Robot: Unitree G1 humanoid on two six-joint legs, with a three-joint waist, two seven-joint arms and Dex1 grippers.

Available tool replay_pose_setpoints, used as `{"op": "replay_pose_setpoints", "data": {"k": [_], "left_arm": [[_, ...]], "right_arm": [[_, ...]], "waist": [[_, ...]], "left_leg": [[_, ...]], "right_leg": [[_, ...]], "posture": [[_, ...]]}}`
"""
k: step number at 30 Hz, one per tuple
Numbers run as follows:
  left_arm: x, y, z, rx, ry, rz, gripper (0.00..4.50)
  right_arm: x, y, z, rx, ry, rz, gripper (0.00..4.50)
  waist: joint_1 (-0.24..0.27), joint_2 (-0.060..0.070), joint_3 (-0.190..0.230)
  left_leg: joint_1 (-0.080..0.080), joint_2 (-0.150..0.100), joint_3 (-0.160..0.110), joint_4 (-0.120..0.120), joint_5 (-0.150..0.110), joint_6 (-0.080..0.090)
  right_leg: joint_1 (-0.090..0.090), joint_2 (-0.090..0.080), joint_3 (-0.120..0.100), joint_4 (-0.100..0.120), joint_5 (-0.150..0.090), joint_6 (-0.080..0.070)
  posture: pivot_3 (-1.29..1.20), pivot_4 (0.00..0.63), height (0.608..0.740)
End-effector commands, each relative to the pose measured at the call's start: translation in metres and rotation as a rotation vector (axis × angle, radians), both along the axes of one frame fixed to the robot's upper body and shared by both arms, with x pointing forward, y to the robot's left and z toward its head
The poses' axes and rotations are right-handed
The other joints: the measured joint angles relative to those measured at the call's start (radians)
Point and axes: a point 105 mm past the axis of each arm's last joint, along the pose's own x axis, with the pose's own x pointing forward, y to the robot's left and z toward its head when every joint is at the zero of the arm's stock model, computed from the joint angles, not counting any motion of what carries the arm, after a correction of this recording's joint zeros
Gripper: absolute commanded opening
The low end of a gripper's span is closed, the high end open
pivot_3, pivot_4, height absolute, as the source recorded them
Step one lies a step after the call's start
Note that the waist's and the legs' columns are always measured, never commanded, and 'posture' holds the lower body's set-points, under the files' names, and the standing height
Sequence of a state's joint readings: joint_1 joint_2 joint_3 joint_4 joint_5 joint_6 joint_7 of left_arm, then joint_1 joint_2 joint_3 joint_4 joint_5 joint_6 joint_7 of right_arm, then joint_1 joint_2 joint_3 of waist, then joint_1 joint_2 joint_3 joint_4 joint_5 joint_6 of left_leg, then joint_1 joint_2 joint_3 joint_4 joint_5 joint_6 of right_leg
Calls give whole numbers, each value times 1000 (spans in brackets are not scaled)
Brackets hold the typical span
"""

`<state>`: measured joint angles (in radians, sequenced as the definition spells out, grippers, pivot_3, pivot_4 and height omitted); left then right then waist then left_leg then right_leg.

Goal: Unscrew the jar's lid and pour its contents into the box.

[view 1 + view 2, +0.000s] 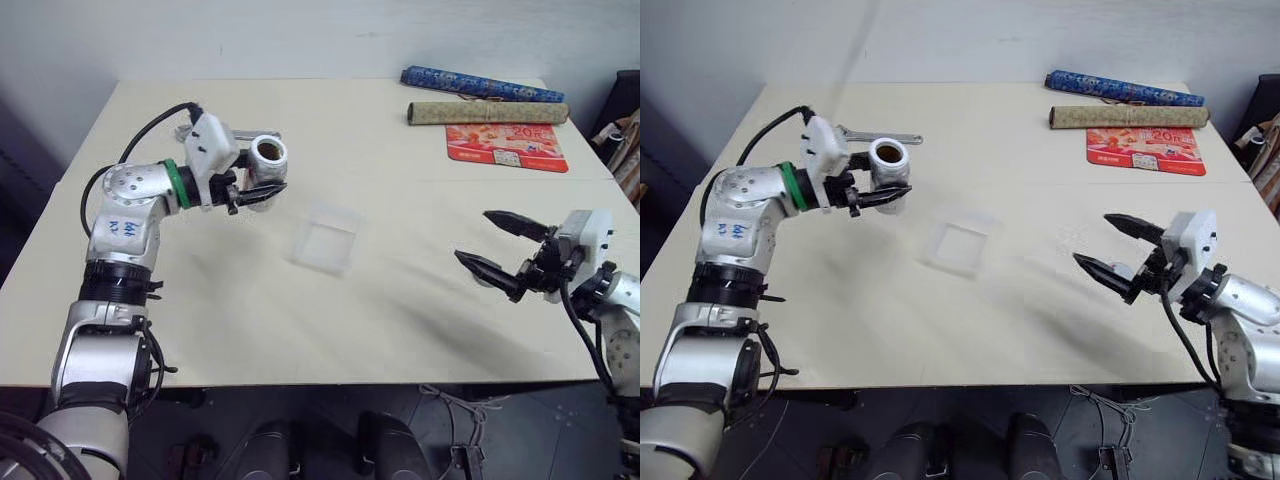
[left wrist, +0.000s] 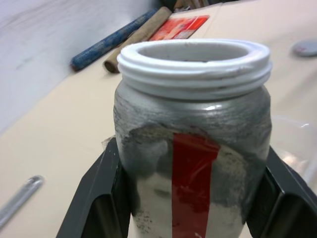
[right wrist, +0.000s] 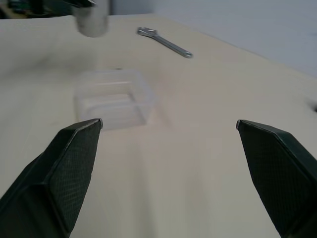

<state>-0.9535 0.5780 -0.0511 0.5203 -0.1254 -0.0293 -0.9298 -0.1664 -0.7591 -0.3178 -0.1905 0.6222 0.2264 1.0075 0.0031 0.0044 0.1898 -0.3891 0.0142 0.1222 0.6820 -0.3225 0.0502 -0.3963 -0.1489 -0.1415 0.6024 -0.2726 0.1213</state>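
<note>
white jar (image 1: pixel 267 160) with no lid, held up in the left tool (image 1: pixel 258 192) above the table (image 1: pixel 400 310).

the left tool's two black fingers (image 2: pixel 96 198) are shut tight on the jar's sides, and the jar stands upright with its open mouth up and a red stripe down its side. something brown shows inside the mouth. the clear box (image 1: pixel 323 237) sits on the table, near the jar and a little toward the middle. the right tool (image 1: pixel 500 248) is near the table's right edge, well apart from the box, with its fingers spread wide and nothing in them. a metal wrench (image 3: pixel 166 42) lies on the table behind the jar. two rolled tubes (image 1: pixel 480 98) and a red card (image 1: pixel 505 146) lie at the far right corner.
</note>
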Motion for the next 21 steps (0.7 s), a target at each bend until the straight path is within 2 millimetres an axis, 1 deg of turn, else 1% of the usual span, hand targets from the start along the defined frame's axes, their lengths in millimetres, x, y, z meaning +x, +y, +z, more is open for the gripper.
{"op": "replay_pose_setpoints", "data": {"k": [1, 3, 4, 6, 9, 11, 13, 15, 18, 21], "left_arm": [[7, -16, 23, 104, -258, 38, 2317], [9, -26, 21, 253, -423, 45, 2317], [9, -30, 20, 296, -484, 35, 2317], [9, -38, 19, 420, -660, 29, 2317], [11, -49, 21, 483, -830, 30, 2317], [9, -59, 21, 558, -979, 5, 2317], [5, -73, 17, 664, -1179, -41, 2317], [2, -81, 13, 723, -1322, -79, 2317], [1, -91, 8, 806, -1547, -123, 2317], [0, -96, 9, 840, -1745, -127, 2317]], "right_arm": [[-11, 18, 8, 1, 3, 56, 4450], [-12, 21, 6, 8, 18, 59, 4450], [-13, 22, 5, 8, 21, 58, 4450], [-13, 21, 1, 7, 36, 52, 4450], [-14, 19, -4, 6, 47, 39, 4450], [-14, 18, -5, 12, 54, 31, 4450], [-14, 19, -6, 24, 63, 29, 4450], [-15, 19, -7, 33, 67, 28, 4450], [-15, 21, -10, 43, 73, 25, 4450], [-16, 21, -12, 54, 77, 19, 4450]], "waist": [[8, 0, 0], [16, -1, 0], [20, -1, 0], [23, -1, 0], [25, -1, 0], [25, -1, 1], [24, -2, 1], [24, -2, 1], [24, -2, 1], [24, -2, 1]], "left_leg": [[-1, 0, 0, 0, 0, 1], [-1, -1, 0, 0, -1, 2], [-2, -2, 1, 0, -1, 2], [-2, -2, 1, 0, -2, 3], [-2, -2, 1, 0, -3, 4], [-3, -3, 1, 0, -4, 5], [-4, -3, 1, 0, -4, 5], [-4, -3, 1, 0, -4, 6], [-5, -3, 2, 0, -5, 7], [-6, -3, 1, 0, -5, 7]], "right_leg": [[0, 0, 0, 0, 0, 0], [-1, -1, 0, -1, 0, 0], [-1, -1, 0, -1, 0, 0], [-1, -1, 0, -1, 1, 0], [-1, -1, -1, -2, 1, 0], [-1, -1, -1, -3, 1, 1], [-1, -1, -2, -5, 1, 2], [-1, -1, -2, -6, 2, 3], [-1, -1, -2, -6, 2, 3], [-2, -1, -2, -6, 2, 3]], "posture": [[0, 150, 740], [0, 150, 740], [0, 150, 740], [0, 150, 740], [0, 150, 740], [0, 150, 740], [0, 150, 740], [0, 150, 740], [0, 150, 740], [0, 150, 740]]}}
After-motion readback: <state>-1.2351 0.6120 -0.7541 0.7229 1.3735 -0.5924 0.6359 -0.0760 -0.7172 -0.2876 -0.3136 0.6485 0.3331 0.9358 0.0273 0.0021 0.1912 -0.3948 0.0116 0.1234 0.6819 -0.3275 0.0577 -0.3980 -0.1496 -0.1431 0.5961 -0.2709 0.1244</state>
